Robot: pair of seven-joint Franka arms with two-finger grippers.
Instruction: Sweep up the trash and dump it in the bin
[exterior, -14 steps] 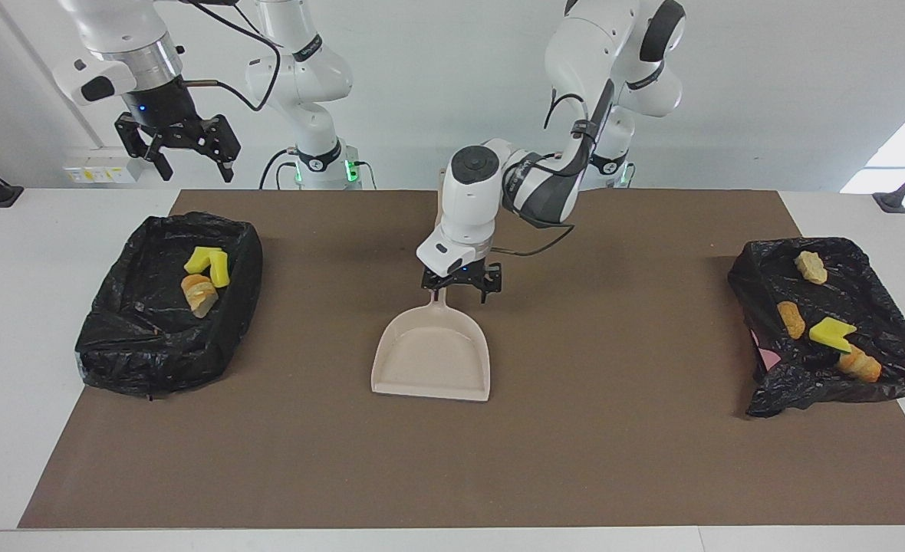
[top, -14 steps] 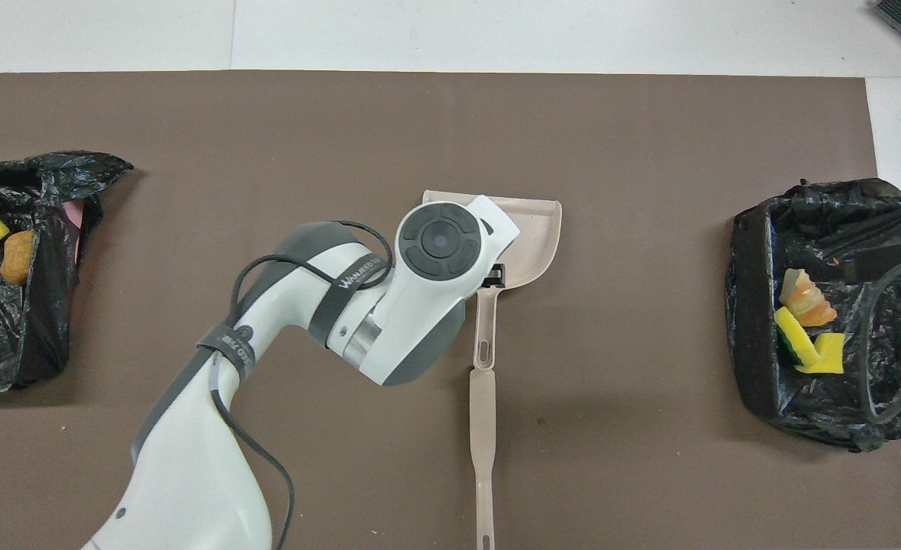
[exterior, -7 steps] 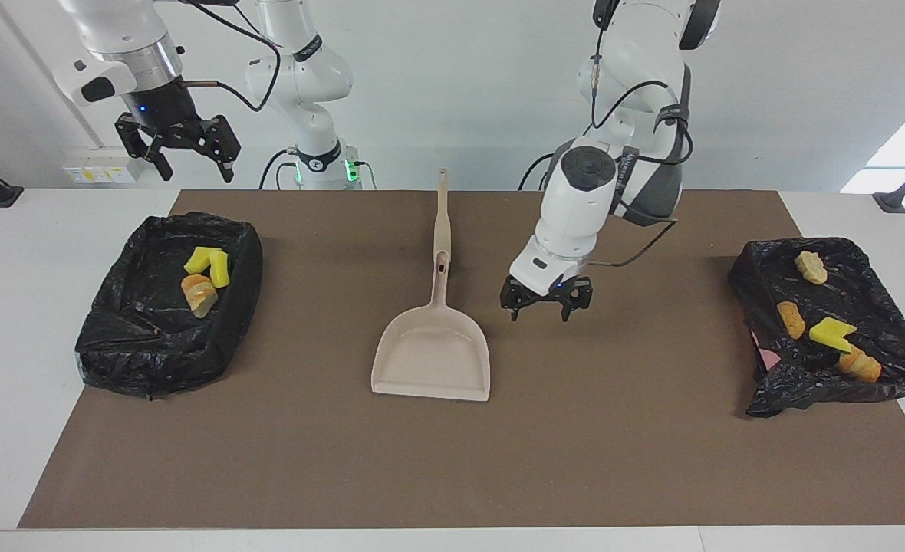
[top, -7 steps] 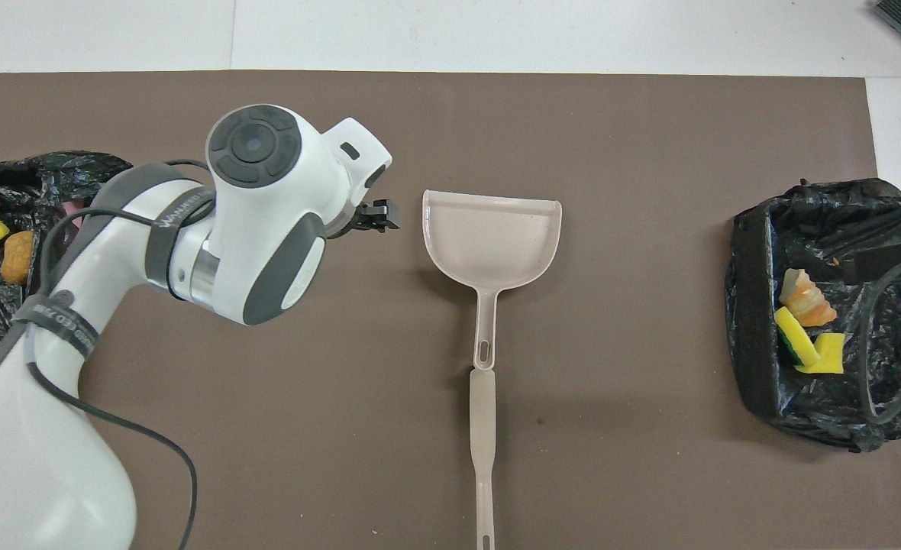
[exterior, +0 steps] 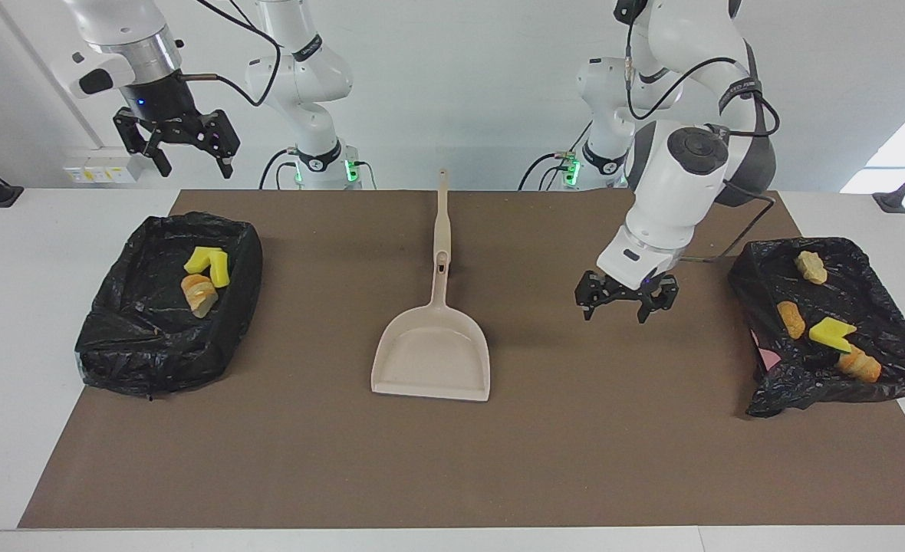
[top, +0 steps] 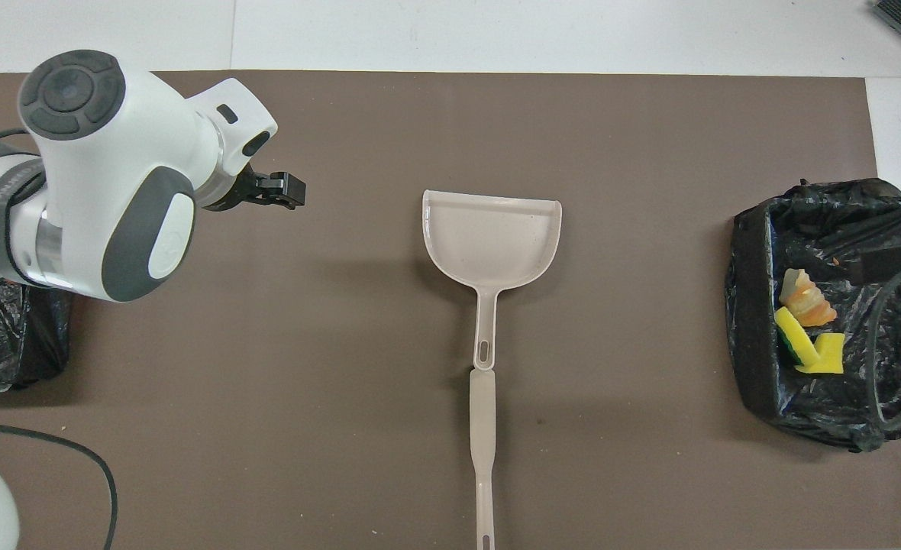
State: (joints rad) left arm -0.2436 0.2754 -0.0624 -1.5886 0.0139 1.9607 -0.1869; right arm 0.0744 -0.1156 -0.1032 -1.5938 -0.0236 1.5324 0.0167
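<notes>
Both pincers gape empty; six trash scraps (exterior: 830,333), two bins (exterior: 115,337).

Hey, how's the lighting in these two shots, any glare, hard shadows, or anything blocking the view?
Facing view: even light, a bright washed-out window patch at the edge, soft shadow on the mat under the left gripper. Overhead view: no glare; the left arm hides most of the bag at its end, and a faint shadow lies beside the dustpan.
</notes>
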